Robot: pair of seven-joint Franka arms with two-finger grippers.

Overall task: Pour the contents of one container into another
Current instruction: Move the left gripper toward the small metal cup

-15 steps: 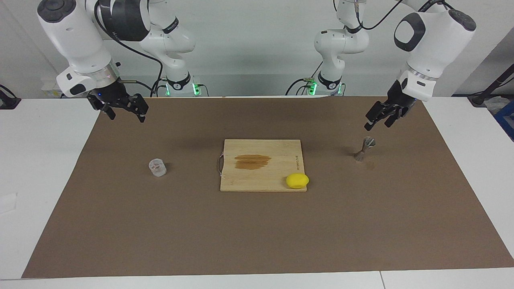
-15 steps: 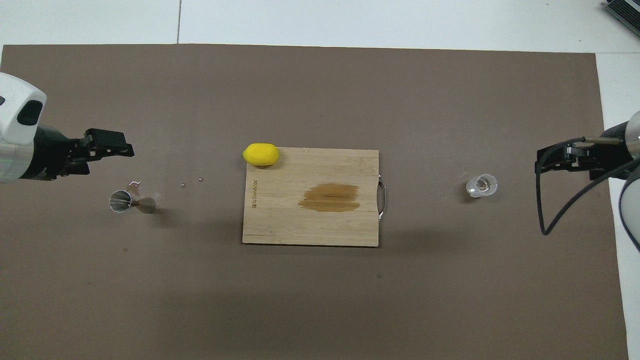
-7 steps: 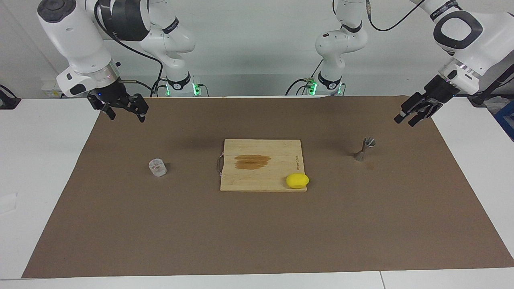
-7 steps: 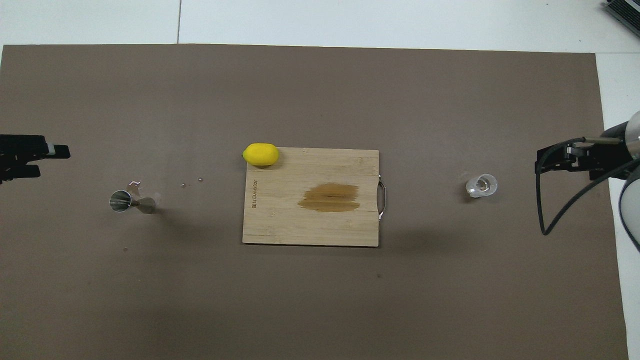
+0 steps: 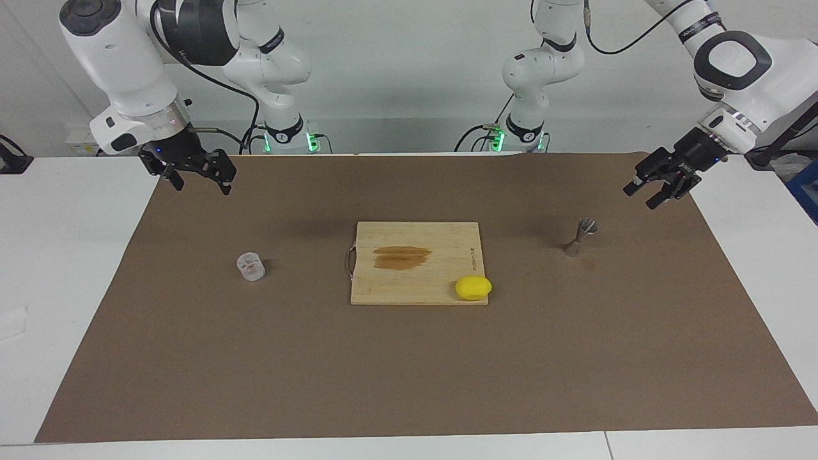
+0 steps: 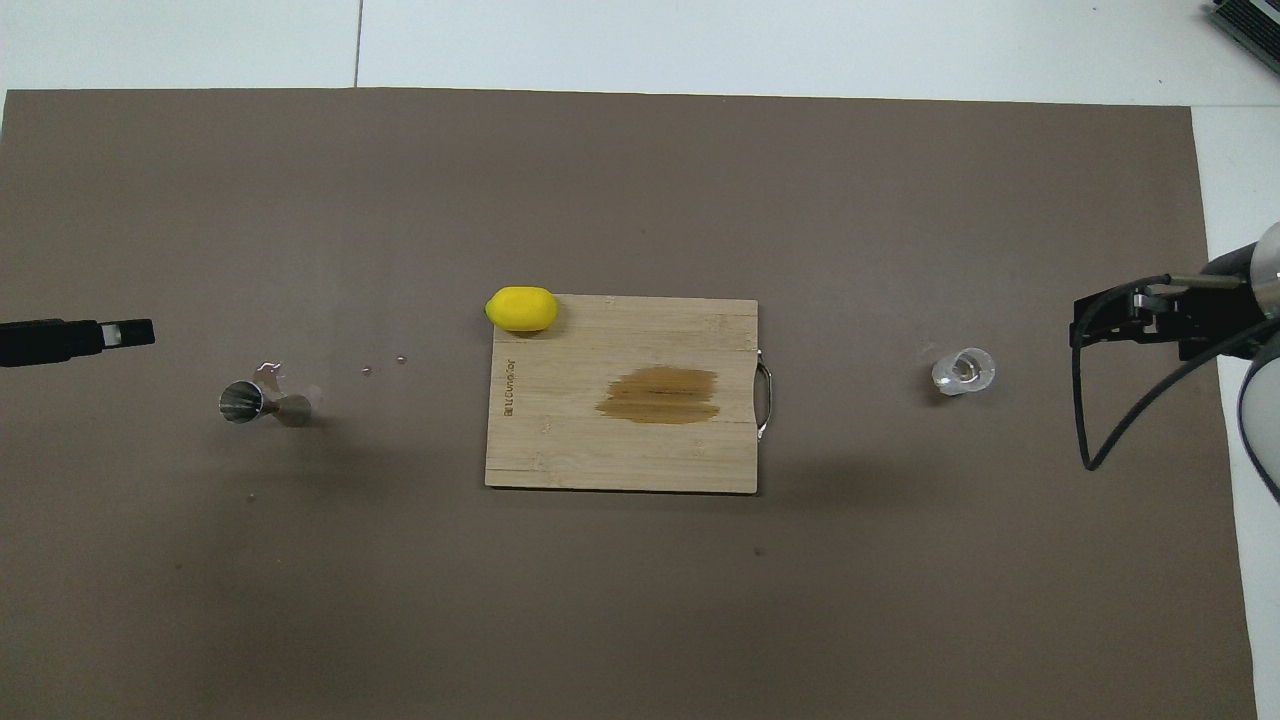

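Note:
The clear glass cup (image 5: 250, 266) stands on the brown mat toward the right arm's end; it also shows in the overhead view (image 6: 964, 370). The grey metal jigger (image 5: 580, 237) stands on the mat toward the left arm's end, and shows in the overhead view (image 6: 262, 403). My left gripper (image 5: 639, 198) hangs open and empty in the air over the mat's edge, off to the side of the jigger, its tip showing from above (image 6: 140, 333). My right gripper (image 5: 201, 188) waits open and empty over the mat near the cup, apart from it (image 6: 1076, 323).
A wooden cutting board (image 5: 447, 236) with a dark wet stain lies mid-mat, its handle toward the cup. A yellow lemon (image 5: 473, 287) sits at the board's corner farthest from the robots, toward the left arm's end. Small droplets (image 6: 385, 365) lie between jigger and board.
My left gripper has pulled away from just above the jigger toward the left arm's end of the table. The right arm, cup and jigger have not moved.

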